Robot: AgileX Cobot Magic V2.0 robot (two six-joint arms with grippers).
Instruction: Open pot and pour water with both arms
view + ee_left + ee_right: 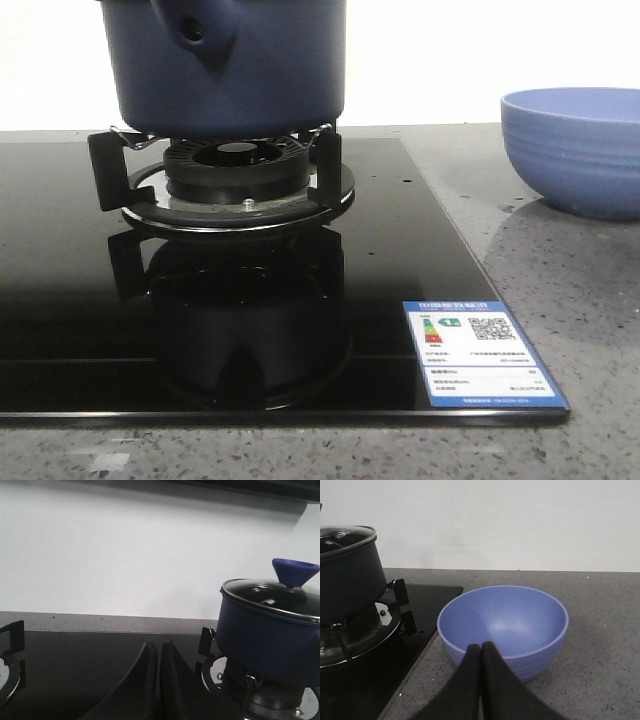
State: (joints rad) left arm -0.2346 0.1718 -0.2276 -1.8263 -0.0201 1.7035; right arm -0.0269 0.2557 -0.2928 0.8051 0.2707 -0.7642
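Note:
The dark navy-blue pot (230, 65) stands on the gas burner (238, 180), its stubby handle with a round hole facing me. In the left wrist view the pot (270, 637) carries a glass lid (272, 597) with a blue cone knob (295, 571). It also shows in the right wrist view (347, 580). My left gripper (159, 647) is shut and empty, low over the black hob, to the pot's left. My right gripper (481, 647) is shut and empty, just in front of the light-blue bowl (503, 625). Neither gripper shows in the front view.
The black glass hob (80, 300) has a blue-and-white energy label (478, 352) at its front right corner. The light-blue ribbed bowl (575, 150) sits on the speckled grey counter (560, 290) to the right. A second burner's support (11, 655) lies left of the left gripper.

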